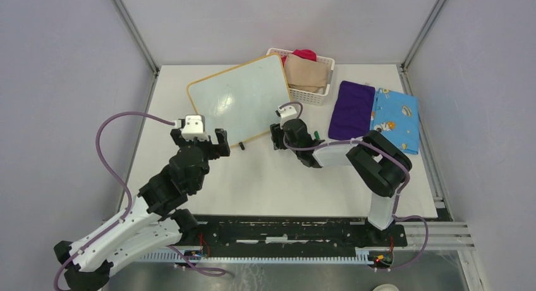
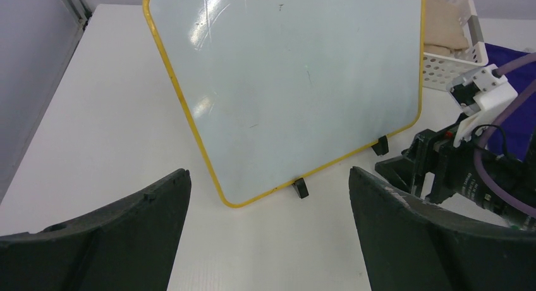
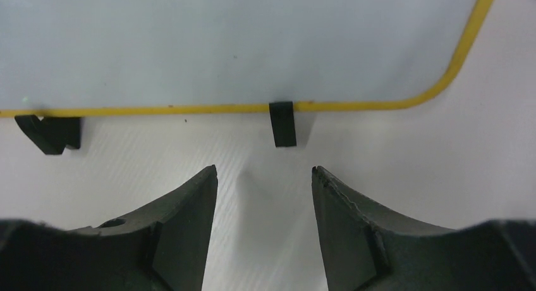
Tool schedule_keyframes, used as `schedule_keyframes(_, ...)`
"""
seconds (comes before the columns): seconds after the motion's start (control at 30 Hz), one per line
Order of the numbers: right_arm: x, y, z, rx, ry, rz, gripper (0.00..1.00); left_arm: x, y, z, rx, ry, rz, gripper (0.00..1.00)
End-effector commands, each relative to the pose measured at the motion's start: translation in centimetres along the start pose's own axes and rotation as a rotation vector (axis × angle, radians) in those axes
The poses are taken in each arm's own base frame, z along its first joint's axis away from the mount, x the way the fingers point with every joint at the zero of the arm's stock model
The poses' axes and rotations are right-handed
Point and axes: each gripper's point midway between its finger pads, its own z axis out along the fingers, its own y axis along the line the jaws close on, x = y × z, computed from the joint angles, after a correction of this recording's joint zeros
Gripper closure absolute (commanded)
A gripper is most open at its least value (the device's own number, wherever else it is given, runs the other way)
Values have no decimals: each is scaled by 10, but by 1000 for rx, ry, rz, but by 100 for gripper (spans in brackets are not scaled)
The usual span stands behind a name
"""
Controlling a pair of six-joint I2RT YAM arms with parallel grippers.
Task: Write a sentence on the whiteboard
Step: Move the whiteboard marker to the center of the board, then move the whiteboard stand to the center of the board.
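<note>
The whiteboard (image 1: 240,101) with a yellow-orange frame stands tilted on two small black feet at the back middle of the table. Its surface is blank; no green writing shows in any view. My left gripper (image 1: 215,144) is open and empty, just in front of the board's near left corner; its wrist view shows the board (image 2: 284,82) ahead between the wide-open gripper (image 2: 268,174). My right gripper (image 1: 278,136) is open and empty, low at the board's near right edge; its wrist view (image 3: 264,169) faces the board's lower frame (image 3: 221,38) and a foot (image 3: 282,123).
A white slotted basket (image 1: 314,100) with a beige cloth and a red item stands behind the board's right side. A purple cloth (image 1: 351,107) and a blue patterned cloth (image 1: 395,117) lie at the right. The right arm (image 2: 455,171) is beside the board.
</note>
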Motion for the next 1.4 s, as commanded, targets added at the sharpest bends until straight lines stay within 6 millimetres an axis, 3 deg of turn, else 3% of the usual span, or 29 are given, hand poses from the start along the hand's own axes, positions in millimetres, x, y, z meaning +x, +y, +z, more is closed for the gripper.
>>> schedule_keyframes(0.0, -18, 2, 21, 29, -32, 17, 38, -11, 7, 0, -36, -23, 16, 0)
schedule_keyframes(0.47, -9, -6, 57, 53, 26, 53, 42, -9, 8, 1, -51, -18, 28, 0)
schedule_keyframes(0.8, -11, -8, 67, 69, 39, 27, 47, -8, 8, 1, -51, -19, 26, 0)
schedule_keyframes(1.37, 6, -25, 43, 115, 43, 17, 76, -7, 5, 2, -38, -15, 26, 0)
